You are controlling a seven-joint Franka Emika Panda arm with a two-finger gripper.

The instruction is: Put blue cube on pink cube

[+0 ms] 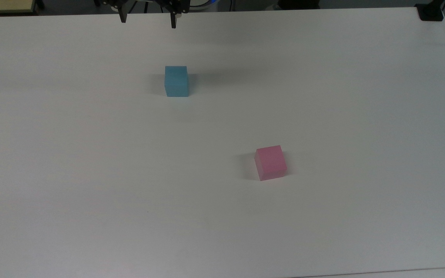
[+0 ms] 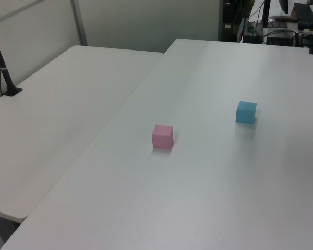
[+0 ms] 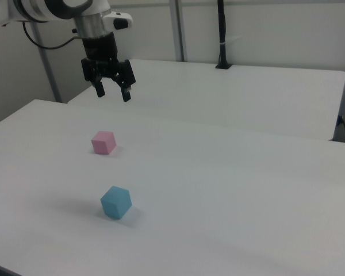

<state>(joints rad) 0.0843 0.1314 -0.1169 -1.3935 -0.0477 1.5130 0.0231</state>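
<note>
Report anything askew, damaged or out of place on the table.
Nothing stands out. The blue cube and the pink cube both sit flat on the white table, well apart and intact. The hand hangs open above the table, holding nothing.

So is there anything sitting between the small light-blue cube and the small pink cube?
No. In the top view, only bare white table lies between the light-blue cube and the pink cube.

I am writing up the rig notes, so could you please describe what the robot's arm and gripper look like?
In the right view the arm has white rounded shells with black joint bands and a grey metal wrist ring. A dark cable runs beside it. The gripper is all black: a blocky body with two short, blunt fingers. I see no markings.
</note>
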